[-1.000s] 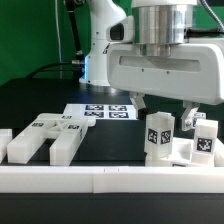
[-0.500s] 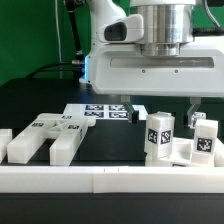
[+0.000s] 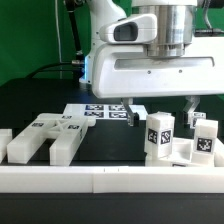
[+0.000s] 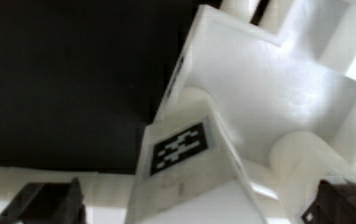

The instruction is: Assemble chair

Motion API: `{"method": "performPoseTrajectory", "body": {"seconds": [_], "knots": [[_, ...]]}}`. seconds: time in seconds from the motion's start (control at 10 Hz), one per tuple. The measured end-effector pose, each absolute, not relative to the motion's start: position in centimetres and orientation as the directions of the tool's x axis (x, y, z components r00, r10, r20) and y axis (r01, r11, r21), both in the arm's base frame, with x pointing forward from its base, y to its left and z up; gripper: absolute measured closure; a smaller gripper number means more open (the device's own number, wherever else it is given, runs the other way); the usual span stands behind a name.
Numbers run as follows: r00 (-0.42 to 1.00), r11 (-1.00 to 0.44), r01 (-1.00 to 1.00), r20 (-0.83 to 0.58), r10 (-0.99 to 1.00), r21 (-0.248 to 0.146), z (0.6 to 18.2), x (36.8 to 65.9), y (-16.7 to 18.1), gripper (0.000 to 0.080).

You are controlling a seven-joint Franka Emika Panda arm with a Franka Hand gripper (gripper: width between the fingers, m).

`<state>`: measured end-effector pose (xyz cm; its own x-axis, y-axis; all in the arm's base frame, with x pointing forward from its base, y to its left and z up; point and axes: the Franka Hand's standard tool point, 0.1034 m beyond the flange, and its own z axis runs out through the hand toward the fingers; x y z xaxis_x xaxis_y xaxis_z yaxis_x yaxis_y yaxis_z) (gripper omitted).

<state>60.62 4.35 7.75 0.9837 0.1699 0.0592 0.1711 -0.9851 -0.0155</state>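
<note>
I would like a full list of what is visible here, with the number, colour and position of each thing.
table: one, black, under everything.
rail: one, white, along the near edge.
marker board: one, white with black tags, flat at mid-table.
left parts: tagged cluster, count unclear, white, exterior view's left.
right blocks: at least three, white, tagged, exterior view's right.
arm: one, white, behind.
gripper: one, white, open, above the right blocks.
</note>
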Motion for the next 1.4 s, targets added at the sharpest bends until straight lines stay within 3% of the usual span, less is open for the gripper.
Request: {"method": "performPoseTrajectory", "body": {"seconds": [0.4,0.6,0.7,0.8,1.4], "knots": [[0.934,-0.935,0.354,0.059,0.353,0.008,7.7,60.59,4.02,0.0151],[0.934,-0.936,0.351,0.059,0.351,0.008,7.7,60.59,4.0,0.039],[0.943,-0.945,0.328,0.06,0.328,0.006,7.7,60.59,4.0,0.039],[0.945,-0.947,0.322,0.059,0.322,0.006,7.69,60.59,3.98,0.0509],[0.971,-0.972,-0.231,0.049,-0.233,-0.034,7.72,60.45,4.62,0.0509]]}}
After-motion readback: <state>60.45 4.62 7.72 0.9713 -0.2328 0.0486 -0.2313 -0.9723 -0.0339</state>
